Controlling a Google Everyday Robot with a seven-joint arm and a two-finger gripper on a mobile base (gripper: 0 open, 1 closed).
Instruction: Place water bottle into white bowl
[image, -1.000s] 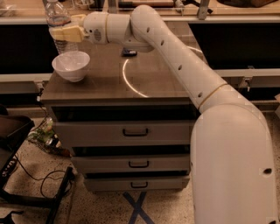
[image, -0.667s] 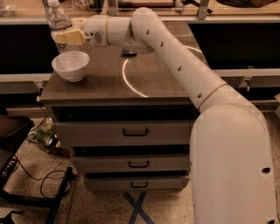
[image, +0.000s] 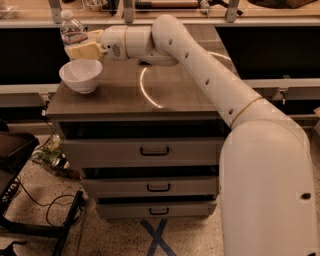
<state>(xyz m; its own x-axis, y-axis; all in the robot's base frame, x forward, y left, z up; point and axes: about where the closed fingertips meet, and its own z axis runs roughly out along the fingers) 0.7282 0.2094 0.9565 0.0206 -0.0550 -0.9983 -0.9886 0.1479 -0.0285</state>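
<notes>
The water bottle (image: 73, 31) is clear with a white cap and stands upright at the far left, just above and behind the white bowl (image: 81, 75). My gripper (image: 80, 49) reaches in from the right and its pale yellow fingers (image: 84, 51) are shut on the bottle's lower body. The bottle's base is hidden behind the fingers and the bowl's rim. The bowl sits on the left front of the brown cabinet top (image: 170, 92) and looks empty.
The cabinet has three drawers (image: 150, 150) below its top. A raised counter ledge (image: 165, 20) runs behind it. My white arm (image: 210, 75) spans the top from the right. Cables and a dark stand (image: 30, 210) lie on the floor at left.
The gripper and the bottle have shifted slightly right and closer over the bowl. The bowl has not moved.
</notes>
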